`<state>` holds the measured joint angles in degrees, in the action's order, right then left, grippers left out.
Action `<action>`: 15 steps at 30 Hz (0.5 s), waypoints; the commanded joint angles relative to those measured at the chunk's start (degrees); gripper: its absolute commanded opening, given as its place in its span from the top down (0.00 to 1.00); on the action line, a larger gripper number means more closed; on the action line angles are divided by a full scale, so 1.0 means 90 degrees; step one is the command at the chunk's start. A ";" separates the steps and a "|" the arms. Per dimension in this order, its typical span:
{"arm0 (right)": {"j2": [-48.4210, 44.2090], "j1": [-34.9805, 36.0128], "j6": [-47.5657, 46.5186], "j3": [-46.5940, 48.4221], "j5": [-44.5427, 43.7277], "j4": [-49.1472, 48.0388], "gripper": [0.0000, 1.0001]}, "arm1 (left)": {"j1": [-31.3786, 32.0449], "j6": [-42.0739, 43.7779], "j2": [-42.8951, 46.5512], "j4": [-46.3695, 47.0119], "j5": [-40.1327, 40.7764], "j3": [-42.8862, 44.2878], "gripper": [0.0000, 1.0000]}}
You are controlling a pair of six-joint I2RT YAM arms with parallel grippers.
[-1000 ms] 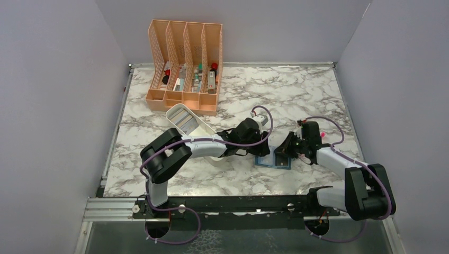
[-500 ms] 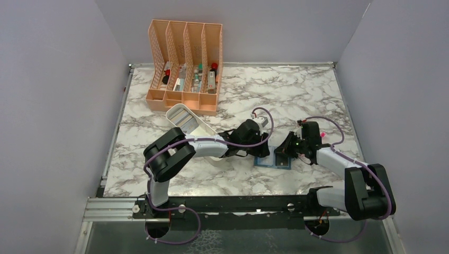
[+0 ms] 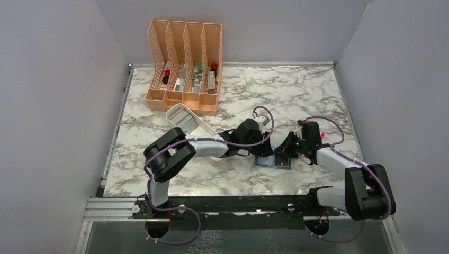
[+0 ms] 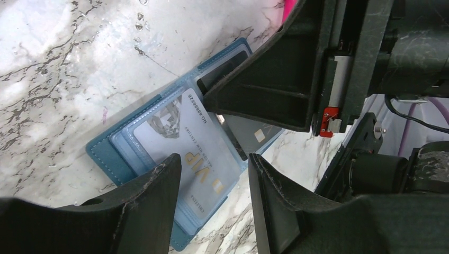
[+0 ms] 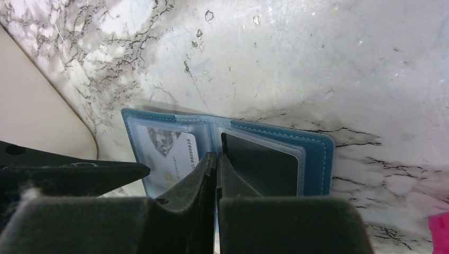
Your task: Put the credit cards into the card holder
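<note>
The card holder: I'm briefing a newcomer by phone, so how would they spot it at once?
On the marble table, look near the front, between the left gripper and right gripper. The card holder lies open there: small, teal-blue, a VIP card inside, unlike the white tray and peach organizer farther back.

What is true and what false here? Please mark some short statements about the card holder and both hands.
The card holder lies open on the table. True.
The right hand is wide open. False: it is shut, at the holder's middle fold.
A pale card marked VIP lies on one half of the holder. True.
The left hand is shut on a card. False: it is open, above the VIP card.
The peach organizer stands beside the holder. False: it stands far off, at the table's back left.
</note>
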<state>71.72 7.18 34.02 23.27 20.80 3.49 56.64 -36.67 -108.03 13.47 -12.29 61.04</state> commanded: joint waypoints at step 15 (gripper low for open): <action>0.0056 0.0013 -0.0166 -0.0183 -0.0245 0.0162 0.93 | -0.0014 0.0099 0.0228 -0.0564 0.0593 -0.0089 0.44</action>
<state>71.72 7.18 34.02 23.27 20.80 3.49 56.62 -36.82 -108.01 10.57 -10.17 61.04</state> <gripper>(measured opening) 0.073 0.556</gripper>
